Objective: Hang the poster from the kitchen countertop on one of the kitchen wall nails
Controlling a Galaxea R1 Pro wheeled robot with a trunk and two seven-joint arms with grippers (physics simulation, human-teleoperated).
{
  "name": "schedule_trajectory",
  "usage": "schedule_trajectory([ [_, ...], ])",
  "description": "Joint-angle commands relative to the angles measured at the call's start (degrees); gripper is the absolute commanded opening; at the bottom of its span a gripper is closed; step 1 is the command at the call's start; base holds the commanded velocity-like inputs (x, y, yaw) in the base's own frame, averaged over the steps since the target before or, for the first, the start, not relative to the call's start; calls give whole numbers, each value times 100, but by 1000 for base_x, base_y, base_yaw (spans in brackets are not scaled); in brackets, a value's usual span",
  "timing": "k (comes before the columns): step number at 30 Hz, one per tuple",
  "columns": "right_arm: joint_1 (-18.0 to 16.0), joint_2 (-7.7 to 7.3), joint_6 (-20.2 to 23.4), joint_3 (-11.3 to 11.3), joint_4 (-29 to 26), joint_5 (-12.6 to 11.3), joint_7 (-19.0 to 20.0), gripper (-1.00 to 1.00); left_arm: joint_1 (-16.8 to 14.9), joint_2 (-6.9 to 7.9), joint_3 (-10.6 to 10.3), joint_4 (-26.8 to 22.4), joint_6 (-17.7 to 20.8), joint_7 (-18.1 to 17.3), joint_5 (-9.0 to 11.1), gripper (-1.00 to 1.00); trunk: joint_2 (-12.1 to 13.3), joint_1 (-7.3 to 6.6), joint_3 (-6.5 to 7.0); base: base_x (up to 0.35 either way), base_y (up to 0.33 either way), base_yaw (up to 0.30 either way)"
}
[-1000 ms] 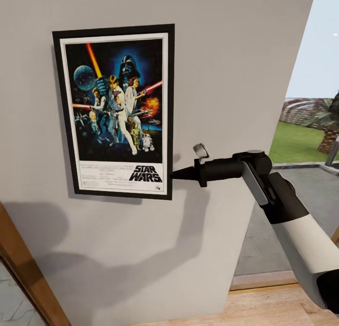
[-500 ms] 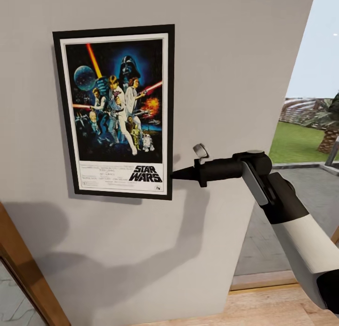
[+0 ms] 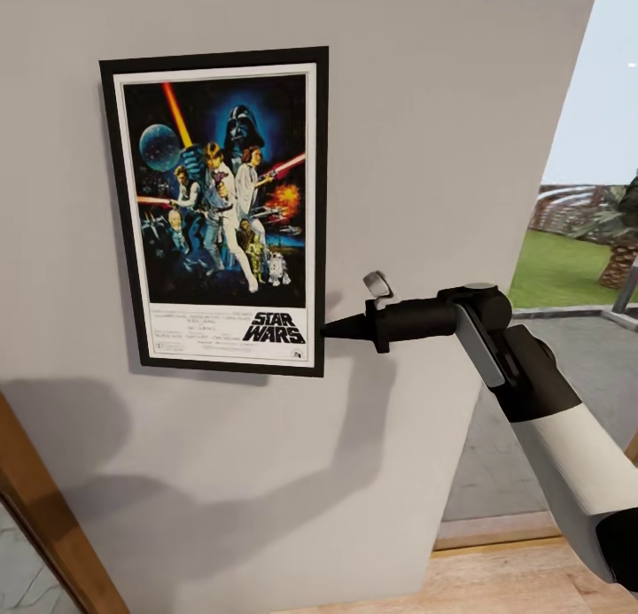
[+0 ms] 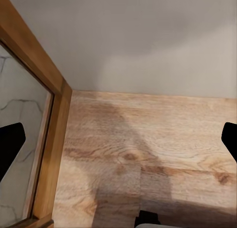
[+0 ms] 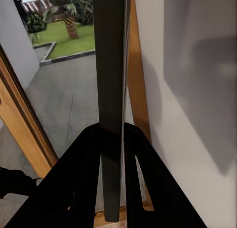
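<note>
Taking the poster (image 3: 217, 211) as our landmark and working from its left, we are seeing the wooden door frame (image 3: 49, 516) below and left of it sliding slightly within the head view since half a second ago, and because the view's edges are shifting while the poster is keeping its place, we are reading that as a small camera move, not a move of things. Our left hand (image 4: 118, 139) is hanging with its fingers spread wide and holding nothing, over the wood floor (image 4: 148, 154) beside that frame. The poster itself is sitting upright and a little off the grey wall (image 3: 425, 109), not shifting across the last second. To its right, our right hand (image 3: 326, 330) is staying closed on the frame's lower right edge, which the right wrist view is showing pinched between the fingers (image 5: 86, 164). We are judging the hanging not yet done: the poster is still held in our right hand, so what is remaining is bringing it to the wall, hanging it on the nail, letting go and checking that it is staying up.
</note>
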Motion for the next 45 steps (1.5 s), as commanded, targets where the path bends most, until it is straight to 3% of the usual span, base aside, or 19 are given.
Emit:
schedule_trajectory([
  [1,-3,-4,47,9,3,-41,-2,-100,2,-3,21,-3,-7,-42,2,100,-3,3,0,39,0,0],
  [45,36,-4,5,26,0,-24,-11,-100,2,-28,40,-13,-22,-34,2,100,-3,3,-1,11,0,0],
])
